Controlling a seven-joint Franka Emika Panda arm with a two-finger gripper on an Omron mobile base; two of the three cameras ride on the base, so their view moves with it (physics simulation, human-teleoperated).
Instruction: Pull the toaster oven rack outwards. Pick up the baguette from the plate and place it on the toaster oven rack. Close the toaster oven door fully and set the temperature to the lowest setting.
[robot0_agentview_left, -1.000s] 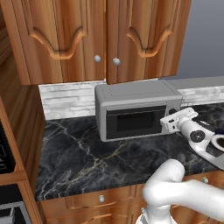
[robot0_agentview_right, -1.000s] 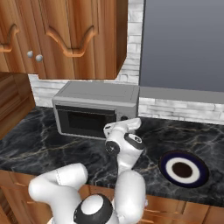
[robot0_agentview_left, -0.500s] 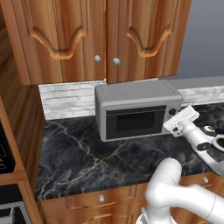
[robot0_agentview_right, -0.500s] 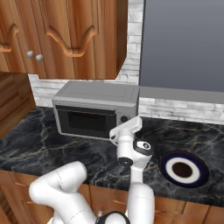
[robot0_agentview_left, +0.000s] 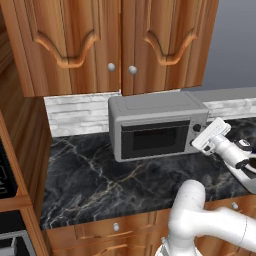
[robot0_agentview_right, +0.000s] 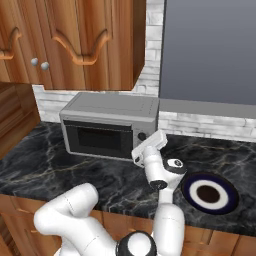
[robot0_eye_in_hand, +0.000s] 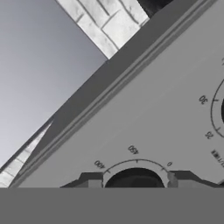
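The grey toaster oven (robot0_agentview_left: 155, 106) (robot0_agentview_right: 111, 107) stands on the black marble counter, and its door (robot0_agentview_left: 154, 140) (robot0_agentview_right: 98, 140) with the dark window is closed. The rack and the baguette are hidden. My gripper (robot0_agentview_left: 198, 143) (robot0_agentview_right: 137, 152) (robot0_eye_in_hand: 135, 183) is pressed against the oven's right control panel. In the hand view its two tips sit tight on either side of a black knob (robot0_eye_in_hand: 135, 176) ringed by temperature marks, so it is shut on that knob. The plate (robot0_agentview_right: 209, 193), dark centre and pale ring inside a dark blue rim, lies bare on the counter to the right of the arm.
Wooden wall cabinets (robot0_agentview_left: 115, 45) hang above the oven. A white brick backsplash (robot0_agentview_right: 200, 124) runs behind it. Another knob (robot0_agentview_left: 196, 128) (robot0_agentview_right: 142, 136) sits lower on the panel and shows at the right of the hand view. Open counter (robot0_agentview_left: 90, 180) lies left of the oven.
The hand has stayed at the oven's right panel and rolled about its own axis while the forearm swung out to the right. The oven and plate have not moved.
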